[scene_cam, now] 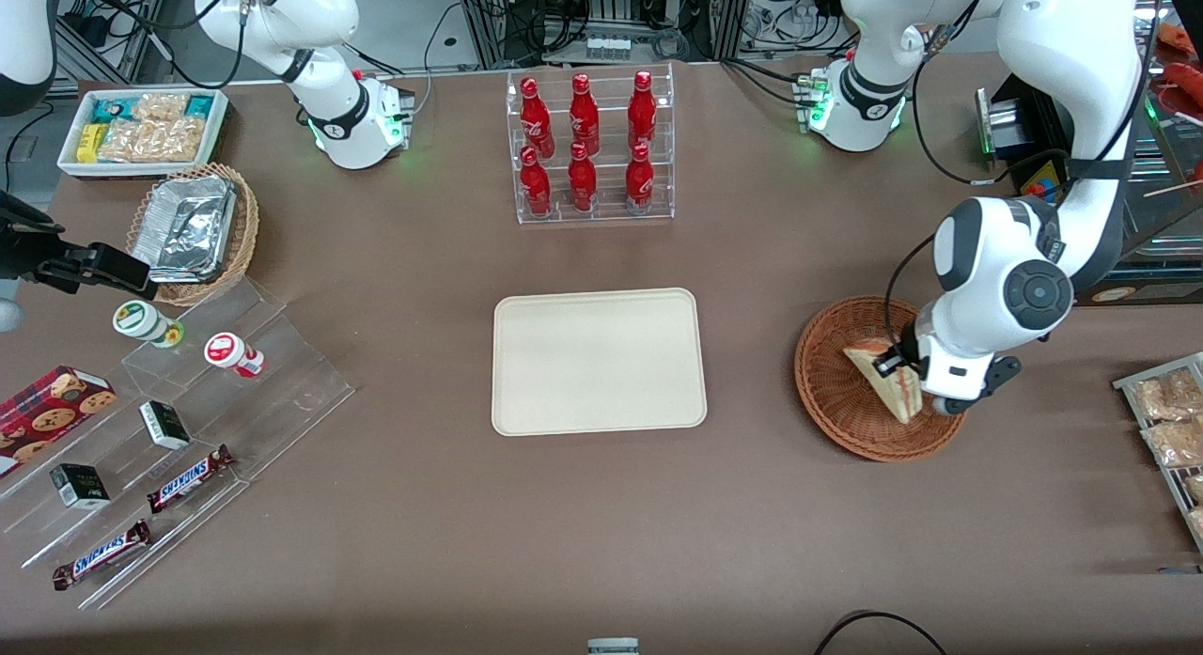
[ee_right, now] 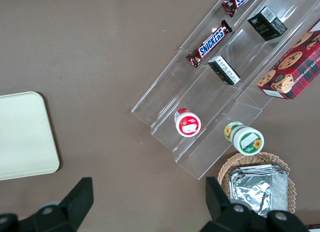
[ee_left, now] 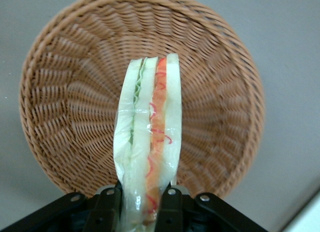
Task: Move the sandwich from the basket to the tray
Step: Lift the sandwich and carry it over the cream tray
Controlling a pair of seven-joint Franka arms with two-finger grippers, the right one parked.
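Note:
The clear-wrapped sandwich (scene_cam: 888, 378) (ee_left: 149, 137), a pale bread wedge with red, orange and green filling along its edge, is held over the reddish-brown wicker basket (scene_cam: 832, 387) (ee_left: 65, 92). My left gripper (scene_cam: 904, 371) (ee_left: 141, 204) is shut on the sandwich's wide end, one black finger (ee_left: 106, 207) on each side. In the wrist view the sandwich stands clear of the basket floor. The cream tray (scene_cam: 599, 361) (ee_right: 20, 137) lies bare at the table's middle, toward the parked arm from the basket.
A clear rack of red bottles (scene_cam: 590, 148) stands farther from the front camera than the tray. Bagged snacks (scene_cam: 1165, 420) lie at the working arm's end. Toward the parked arm's end sit a tan basket of foil containers (scene_cam: 193, 227), a white snack bin (scene_cam: 141, 129) and acrylic steps with candy bars (scene_cam: 188, 476).

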